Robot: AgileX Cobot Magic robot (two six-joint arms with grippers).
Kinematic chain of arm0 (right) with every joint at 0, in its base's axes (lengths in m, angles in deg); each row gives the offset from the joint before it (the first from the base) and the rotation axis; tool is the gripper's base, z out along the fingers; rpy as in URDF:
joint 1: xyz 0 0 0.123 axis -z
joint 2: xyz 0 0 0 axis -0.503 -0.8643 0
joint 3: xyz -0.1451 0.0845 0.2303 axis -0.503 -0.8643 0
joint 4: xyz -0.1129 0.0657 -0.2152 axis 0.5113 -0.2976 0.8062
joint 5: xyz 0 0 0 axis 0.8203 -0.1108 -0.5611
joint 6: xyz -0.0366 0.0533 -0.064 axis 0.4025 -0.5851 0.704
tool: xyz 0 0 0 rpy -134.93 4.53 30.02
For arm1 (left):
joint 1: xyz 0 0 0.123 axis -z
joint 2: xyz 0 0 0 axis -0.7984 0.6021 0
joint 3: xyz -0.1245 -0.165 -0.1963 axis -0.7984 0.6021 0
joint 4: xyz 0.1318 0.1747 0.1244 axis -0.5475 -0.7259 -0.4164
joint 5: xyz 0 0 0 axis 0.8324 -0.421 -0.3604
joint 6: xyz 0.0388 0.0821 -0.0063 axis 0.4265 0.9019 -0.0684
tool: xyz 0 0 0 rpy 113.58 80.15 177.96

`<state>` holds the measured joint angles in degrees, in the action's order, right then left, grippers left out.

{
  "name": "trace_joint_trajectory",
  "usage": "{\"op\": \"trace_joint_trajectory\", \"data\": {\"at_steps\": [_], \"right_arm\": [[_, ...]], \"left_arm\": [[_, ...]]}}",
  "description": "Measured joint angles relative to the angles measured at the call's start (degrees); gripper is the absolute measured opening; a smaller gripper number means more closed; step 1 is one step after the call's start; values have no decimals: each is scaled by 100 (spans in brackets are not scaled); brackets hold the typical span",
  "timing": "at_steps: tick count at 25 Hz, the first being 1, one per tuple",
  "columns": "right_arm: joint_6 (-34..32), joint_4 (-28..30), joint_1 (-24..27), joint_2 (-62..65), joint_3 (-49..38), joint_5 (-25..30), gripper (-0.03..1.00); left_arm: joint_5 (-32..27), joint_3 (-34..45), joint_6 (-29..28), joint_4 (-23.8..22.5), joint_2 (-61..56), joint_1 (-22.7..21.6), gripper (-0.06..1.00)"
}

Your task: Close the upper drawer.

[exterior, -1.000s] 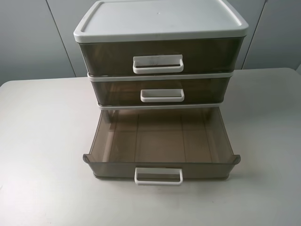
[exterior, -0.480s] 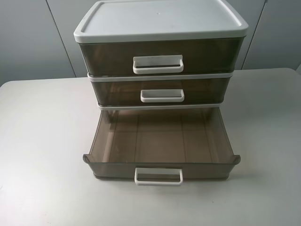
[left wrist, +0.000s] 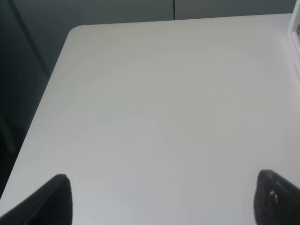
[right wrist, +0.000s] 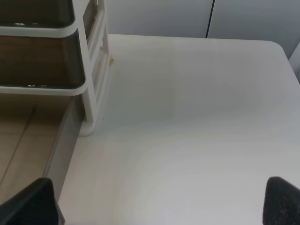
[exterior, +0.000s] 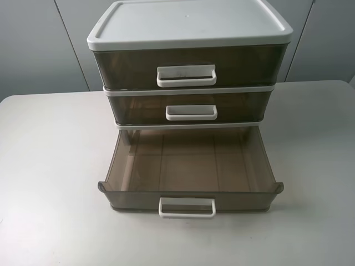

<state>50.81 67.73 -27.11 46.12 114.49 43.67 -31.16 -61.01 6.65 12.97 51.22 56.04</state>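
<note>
The three-tier drawer unit (exterior: 188, 25) stands at the back middle of the white table (exterior: 50, 166). The upper drawer (exterior: 138, 108), the middle tier, is smoky brown with a white loop handle (exterior: 191, 112), and its front sits in line with the frame. Its side corner shows in the right wrist view (right wrist: 37, 58). My left gripper (left wrist: 166, 201) is open over bare table left of the unit. My right gripper (right wrist: 159, 201) is open over the table right of the unit. Neither gripper shows in the exterior view.
The bottom-tier drawer (exterior: 188, 160) is pulled far out toward the front, empty, with its handle (exterior: 187, 207) near the table's front; its side wall (right wrist: 61, 145) lies near my right gripper. The taller top-tier drawer (exterior: 127, 69) is shut. A grey wall stands behind.
</note>
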Motion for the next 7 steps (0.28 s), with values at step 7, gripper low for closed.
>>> {"op": "trace_joint_trajectory", "data": {"at_steps": [7], "right_arm": [[14, 0, 0, -5, 0, 0, 66]], "left_arm": [[0, 0, 0, 0, 0, 0, 74]]}}
